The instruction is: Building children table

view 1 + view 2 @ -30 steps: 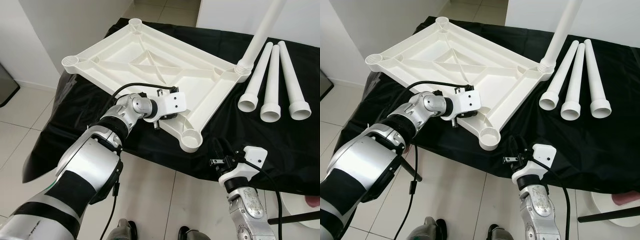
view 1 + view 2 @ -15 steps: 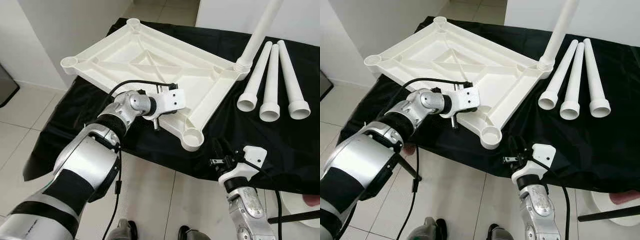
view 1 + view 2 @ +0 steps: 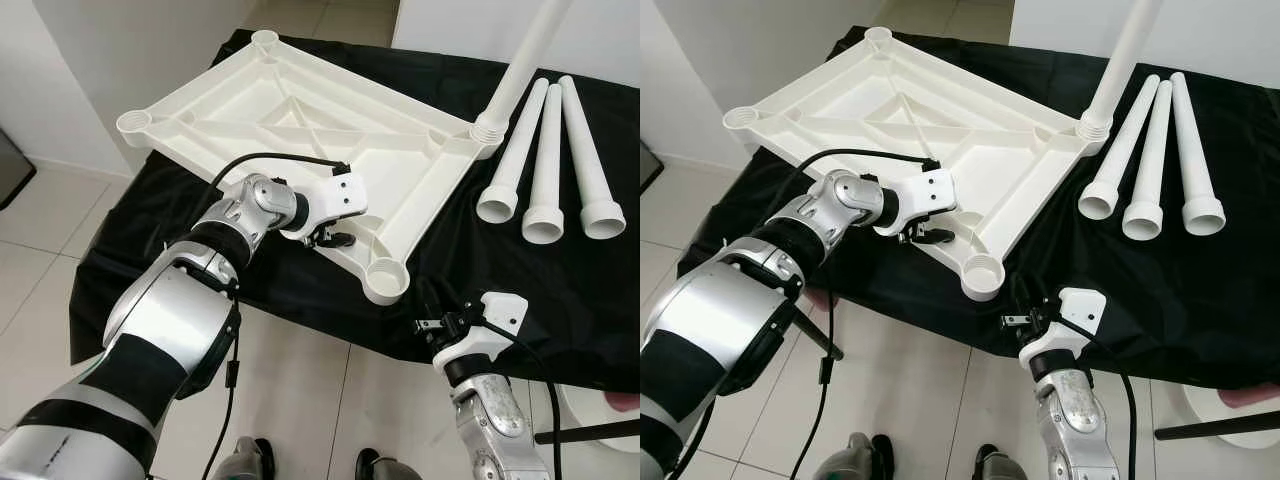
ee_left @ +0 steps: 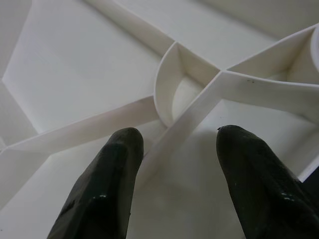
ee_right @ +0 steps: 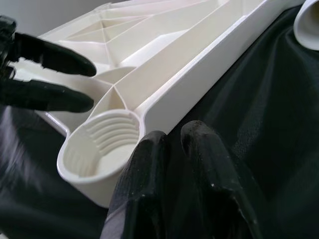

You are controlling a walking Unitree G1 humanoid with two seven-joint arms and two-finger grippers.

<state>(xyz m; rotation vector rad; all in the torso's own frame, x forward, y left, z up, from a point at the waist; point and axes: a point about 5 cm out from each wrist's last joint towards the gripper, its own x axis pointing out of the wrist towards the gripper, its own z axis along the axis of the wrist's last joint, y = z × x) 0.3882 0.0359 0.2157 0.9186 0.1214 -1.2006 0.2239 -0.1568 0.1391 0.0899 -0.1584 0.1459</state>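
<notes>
Tabletop (image 3: 300,120) rib btwn open left gripper (image 4: 177,149) jaws.

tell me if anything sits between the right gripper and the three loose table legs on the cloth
Nothing visible does. The right gripper hangs at the near edge of the black cloth, and bare cloth runs from there up to the loose legs. The upturned tabletop lies off to its left, with the left gripper at its rim.

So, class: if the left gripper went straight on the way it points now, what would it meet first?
Most likely a raised rib of the upturned white tabletop. The left gripper is open, its fingers either side of that rib, though depth is hard to judge.
</notes>
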